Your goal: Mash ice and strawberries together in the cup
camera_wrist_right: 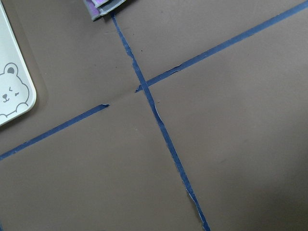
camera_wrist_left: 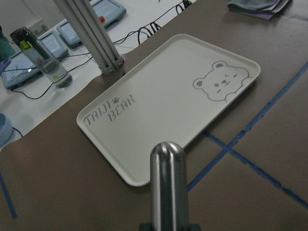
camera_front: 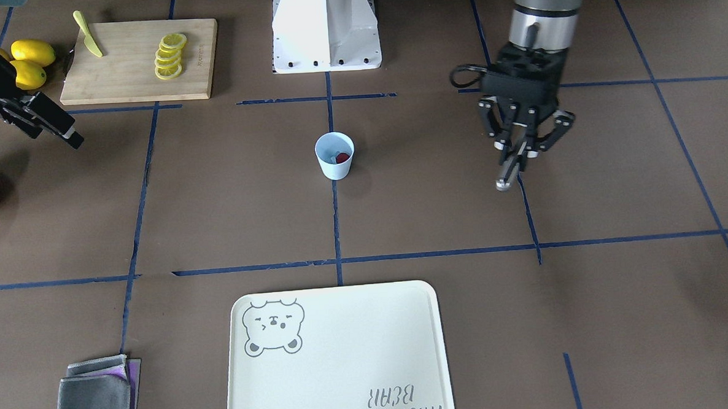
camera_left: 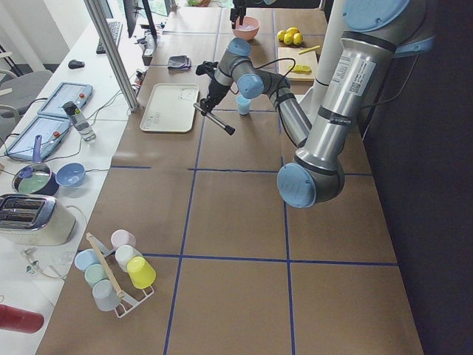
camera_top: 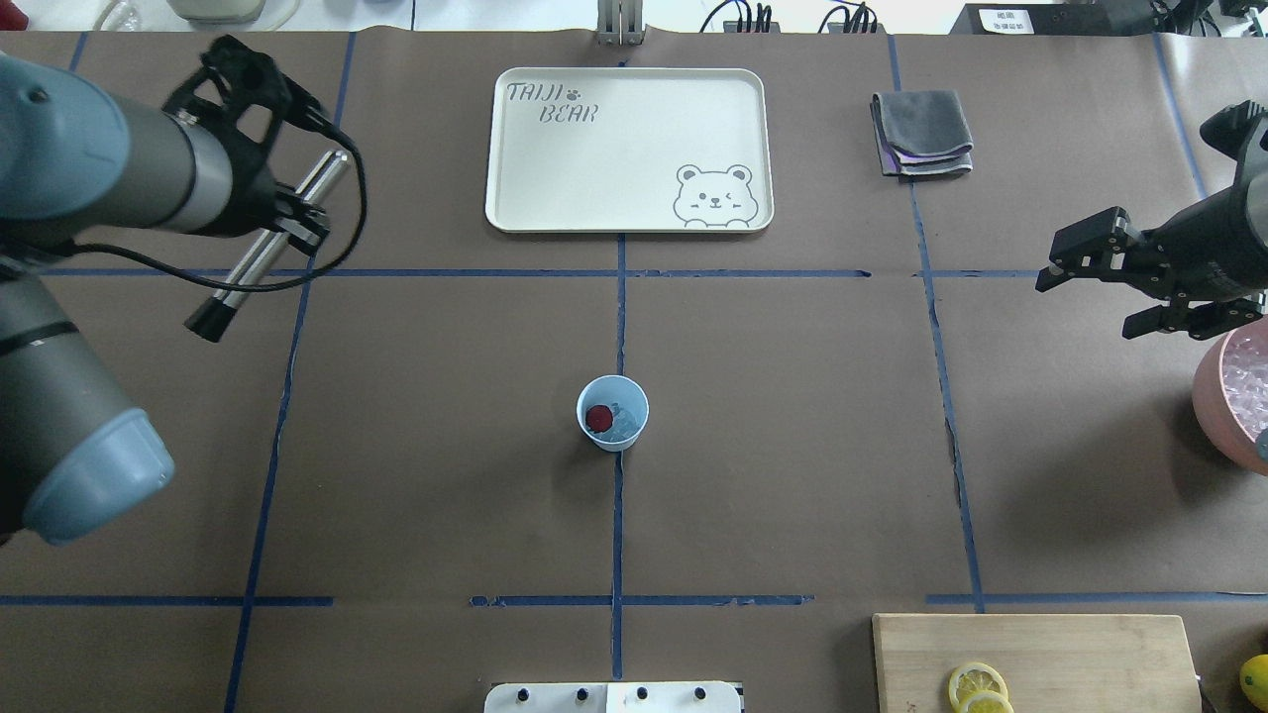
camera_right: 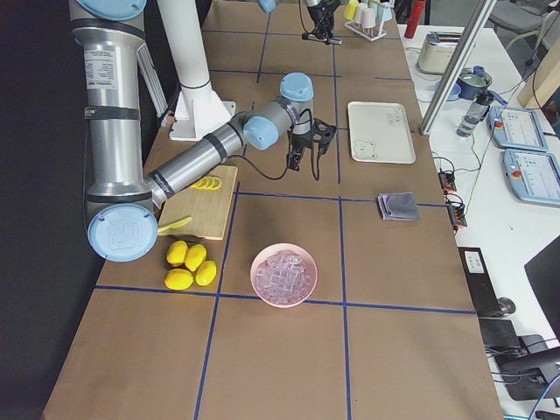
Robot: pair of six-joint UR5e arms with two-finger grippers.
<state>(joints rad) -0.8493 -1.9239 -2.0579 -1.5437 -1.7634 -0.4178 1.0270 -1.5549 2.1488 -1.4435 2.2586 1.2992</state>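
The light blue cup (camera_top: 612, 413) stands upright at the table's centre, on a blue tape line; it also shows in the front view (camera_front: 335, 156). One dark red strawberry piece (camera_top: 598, 417) and clear ice (camera_top: 624, 423) lie in it. My left gripper (camera_top: 297, 213) is shut on a metal muddler (camera_top: 267, 248), held in the air far to the cup's left, its black tip down. In the front view that gripper (camera_front: 521, 139) hangs to the cup's right. My right gripper (camera_top: 1085, 305) is open and empty, beside the pink bowl.
A pink bowl (camera_top: 1214, 396) of ice (camera_right: 283, 273) sits at the right edge. A cream bear tray (camera_top: 515, 149) lies beyond the cup, with a grey cloth (camera_top: 921, 134) to its right. A cutting board (camera_front: 124, 67) holds lemon slices (camera_front: 170, 56) and a knife (camera_front: 88, 35); whole lemons (camera_front: 29, 62) lie beside it.
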